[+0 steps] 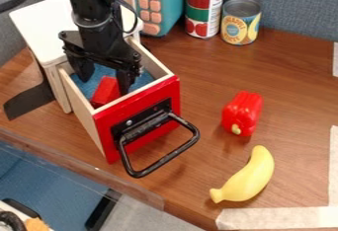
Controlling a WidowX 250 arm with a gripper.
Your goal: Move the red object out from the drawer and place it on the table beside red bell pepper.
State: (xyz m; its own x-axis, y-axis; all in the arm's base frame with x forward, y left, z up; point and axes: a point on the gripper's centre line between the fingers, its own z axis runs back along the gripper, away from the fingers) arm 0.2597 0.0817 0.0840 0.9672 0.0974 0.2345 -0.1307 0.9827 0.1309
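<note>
In the camera view, the end effector (104, 84) hangs down inside the pulled-out drawer (104, 136), below the black arm (92, 8) that comes in from the top edge. Its two fingers (125, 81) stand wide apart and it has hold of nothing. The red block (105, 92) lies in the drawer, low between the fingers and nearer the right-hand one in the view; whether that finger touches it, I cannot tell. Blue lining (143, 80) shows around the end effector inside the wooden walls. In front of it are the drawer's red front and its black handle (165, 157), which sticks out over the counter (297, 92). Behind and to the left of the end effector is the white top of the cabinet (39, 20). Well off to its right, the red bell pepper (241, 114) lies on the counter, and farther toward the camera lies a yellow banana (247, 177). Beyond the end effector, up and to the right, stand a teal toy with pink buttons (173, 0), a tall can (204, 8) and, just beside that, a shorter yellow-and-blue can (239, 23). Pale tape (277, 218) runs along the counter's near edge, far to its lower right.
</note>
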